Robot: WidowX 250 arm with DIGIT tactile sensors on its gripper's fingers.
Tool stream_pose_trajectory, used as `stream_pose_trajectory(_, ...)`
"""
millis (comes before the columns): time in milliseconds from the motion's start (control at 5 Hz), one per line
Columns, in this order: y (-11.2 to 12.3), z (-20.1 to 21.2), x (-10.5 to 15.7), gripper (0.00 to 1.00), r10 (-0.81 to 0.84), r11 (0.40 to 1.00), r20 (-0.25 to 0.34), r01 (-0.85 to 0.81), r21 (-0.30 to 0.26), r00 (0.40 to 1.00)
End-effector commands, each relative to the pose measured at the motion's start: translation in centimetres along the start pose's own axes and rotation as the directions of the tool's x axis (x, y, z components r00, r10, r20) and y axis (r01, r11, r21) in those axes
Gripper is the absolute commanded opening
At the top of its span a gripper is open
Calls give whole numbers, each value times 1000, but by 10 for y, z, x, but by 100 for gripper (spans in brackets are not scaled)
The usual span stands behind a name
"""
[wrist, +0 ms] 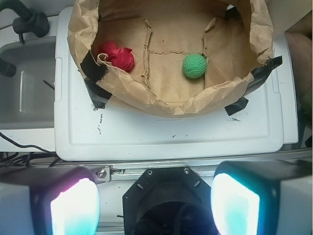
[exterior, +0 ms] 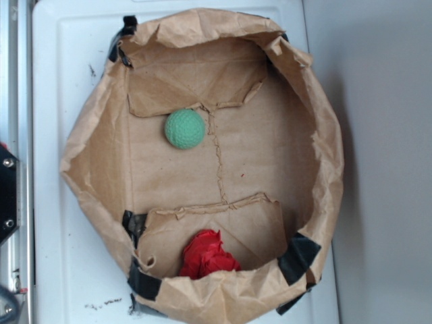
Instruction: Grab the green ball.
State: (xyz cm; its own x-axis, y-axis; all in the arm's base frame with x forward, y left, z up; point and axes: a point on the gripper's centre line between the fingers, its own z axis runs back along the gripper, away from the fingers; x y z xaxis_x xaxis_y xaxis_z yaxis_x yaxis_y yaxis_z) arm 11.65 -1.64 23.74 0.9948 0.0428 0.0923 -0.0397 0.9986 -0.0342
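Observation:
The green ball (exterior: 184,129) is a small mint-green dimpled sphere lying on the floor of a low brown paper bag (exterior: 317,155). In the wrist view the green ball (wrist: 194,65) lies in the bag's right half, far ahead of my gripper (wrist: 155,203). The gripper is open, its two glowing pads (wrist: 73,208) wide apart at the bottom of that view with nothing between them. It hangs over the robot's base, well short of the bag. The gripper does not show in the exterior view.
A red wrinkly lump (exterior: 206,255) lies at the other end of the paper bag (wrist: 161,100); in the wrist view the red lump (wrist: 118,55) is at the left. The bag stands on a white lid (wrist: 166,134). A grey sink (wrist: 24,88) lies to the left.

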Motion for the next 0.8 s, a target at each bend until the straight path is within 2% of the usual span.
stream_pose_trajectory(0,0,0,0,100,0,1000,0,0,0,1000)
stream_pose_trajectory(400,38,-15,58,100,84,996,-48,-83,8,995)
stream_pose_trajectory(600,63,-25,80,100,184,983,-68,-184,-2,981)
